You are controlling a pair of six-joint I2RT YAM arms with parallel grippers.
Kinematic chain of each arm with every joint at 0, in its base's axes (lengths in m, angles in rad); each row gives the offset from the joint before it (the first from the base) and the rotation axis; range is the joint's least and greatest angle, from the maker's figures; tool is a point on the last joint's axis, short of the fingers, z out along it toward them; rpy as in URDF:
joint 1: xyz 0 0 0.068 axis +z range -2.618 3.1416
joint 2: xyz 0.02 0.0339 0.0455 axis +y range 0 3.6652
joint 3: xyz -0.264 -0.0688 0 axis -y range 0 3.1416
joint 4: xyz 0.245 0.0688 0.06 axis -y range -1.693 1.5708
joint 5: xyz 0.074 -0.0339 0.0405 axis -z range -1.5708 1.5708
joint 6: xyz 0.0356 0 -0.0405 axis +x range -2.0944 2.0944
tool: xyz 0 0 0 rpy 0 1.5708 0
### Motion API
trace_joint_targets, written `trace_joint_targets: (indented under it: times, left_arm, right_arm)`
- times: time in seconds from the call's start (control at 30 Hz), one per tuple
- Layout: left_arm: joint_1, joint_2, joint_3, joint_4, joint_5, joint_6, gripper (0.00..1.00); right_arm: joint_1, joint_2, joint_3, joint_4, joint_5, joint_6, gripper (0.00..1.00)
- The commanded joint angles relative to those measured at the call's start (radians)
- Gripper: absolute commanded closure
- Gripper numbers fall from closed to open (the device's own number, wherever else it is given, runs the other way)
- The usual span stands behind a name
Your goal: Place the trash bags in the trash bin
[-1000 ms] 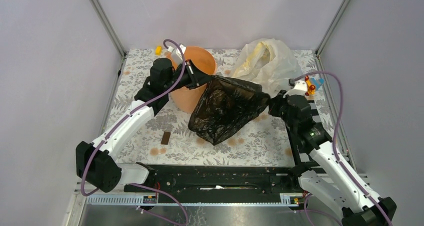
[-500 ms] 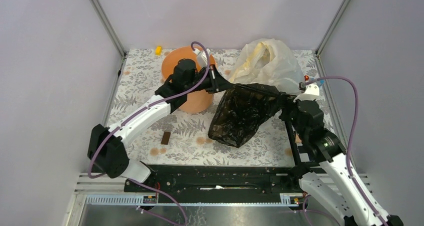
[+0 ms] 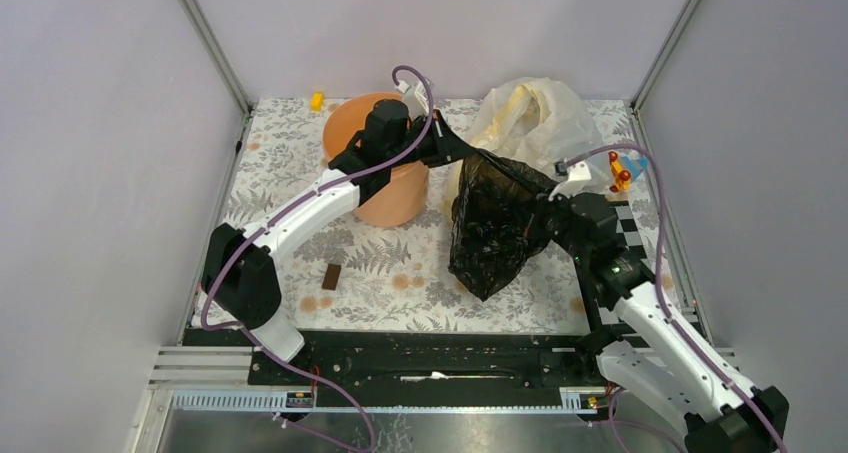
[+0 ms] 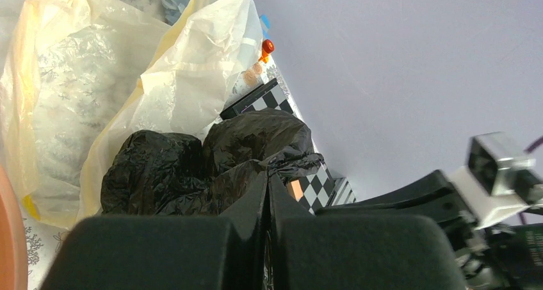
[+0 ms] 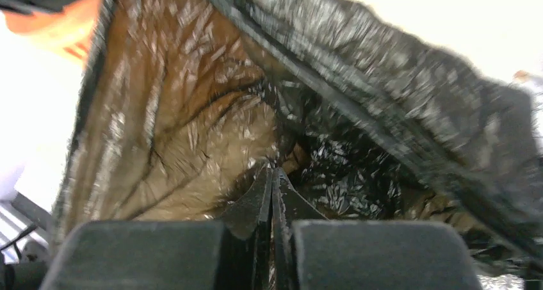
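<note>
Left gripper (image 3: 466,151): closed, with the upper left corner of the trash bag (image 3: 492,223) pinched between its tips; in its wrist view the two fingers (image 4: 253,197) meet with black film gathered at their tips.
Right gripper (image 3: 541,213): closed, its fingers reaching into the open bag; its wrist view shows the fingers (image 5: 259,197) pressed together against crinkled film, brownish and see-through where it is pulled taut.
Trash bag: hangs from the left gripper, its top edge running from the left gripper down toward the right one and its pointed bottom drooping below both toward the desk (image 3: 380,263). None of it is in the bin.
Trash bin (image 3: 390,201): upright on the desk, just behind and below the left gripper's wrist, on the far side from the right gripper.
Cream plastic bag (image 3: 530,118): heaped just beyond both grippers, behind the black bag.
Checkered board (image 3: 627,219): beside the right gripper, on its outer side.
Small red and blue toy (image 3: 624,171): beyond the right gripper, near the desk's edge.
Brown block (image 3: 331,276): well apart from both grippers, below the left arm.
</note>
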State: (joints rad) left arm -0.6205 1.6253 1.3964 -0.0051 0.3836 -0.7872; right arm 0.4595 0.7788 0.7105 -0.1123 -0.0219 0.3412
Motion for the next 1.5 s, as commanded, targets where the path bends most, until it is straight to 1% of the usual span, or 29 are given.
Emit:
trace_joint_targets:
  times: [0.0,0.1,0.23,0.37,0.43,0.47,0.53,0.63,0.77,0.87,1.07,1.13,1.2,1.33,1.47]
  left_arm:
    - [0.001,0.002,0.049,0.048,-0.012,-0.018,1.00]
    - [0.002,-0.012,0.027,0.068,-0.029,-0.020,1.00]
    - [0.003,-0.018,0.014,0.079,-0.048,-0.028,1.00]
    - [0.003,-0.015,0.013,0.097,-0.032,-0.047,1.00]
    - [0.002,-0.022,-0.008,0.137,-0.025,-0.063,1.00]
    - [0.003,-0.026,-0.027,0.182,-0.022,-0.078,1.00]
    - [0.004,-0.033,-0.059,0.237,-0.007,-0.118,1.00]
    - [0.004,-0.034,-0.068,0.259,0.045,-0.134,1.00]
    - [-0.011,-0.055,-0.125,0.339,0.078,-0.172,1.00]
    - [-0.029,-0.073,-0.155,0.380,0.102,-0.195,1.00]
    - [-0.063,-0.148,-0.218,0.365,0.084,-0.189,1.00]
    - [-0.069,-0.180,-0.239,0.367,0.073,-0.193,1.00]
    - [-0.073,-0.205,-0.251,0.366,0.061,-0.194,1.00]
    - [-0.086,-0.229,-0.237,0.371,0.060,-0.206,1.00]
    - [-0.118,-0.204,-0.185,0.424,0.098,-0.257,1.00]
  right_arm:
    - [0.061,0.050,-0.092,0.258,0.003,0.037,1.00]
    - [0.144,0.110,-0.159,0.388,0.167,0.036,1.00]
    - [0.230,0.228,-0.202,0.536,0.293,0.018,1.00]
    - [0.290,0.384,-0.189,0.632,0.347,0.012,1.00]
    - [0.313,0.463,-0.174,0.675,0.352,0.023,1.00]
    - [0.324,0.502,-0.162,0.691,0.354,0.029,1.00]
    - [0.343,0.579,-0.131,0.701,0.366,0.030,1.00]
    - [0.350,0.669,-0.084,0.688,0.396,0.046,1.00]
    - [0.350,0.751,-0.028,0.632,0.466,0.070,1.00]
    - [0.343,0.786,-0.006,0.623,0.510,0.097,1.00]
    - [0.290,0.751,0.010,0.606,0.498,0.158,1.00]
    - [0.251,0.733,0.006,0.591,0.467,0.212,1.00]
    - [0.202,0.721,-0.013,0.611,0.411,0.268,1.00]
    - [0.129,0.739,-0.042,0.700,0.298,0.323,1.00]
    - [0.127,0.779,0.014,0.684,0.295,0.322,1.00]
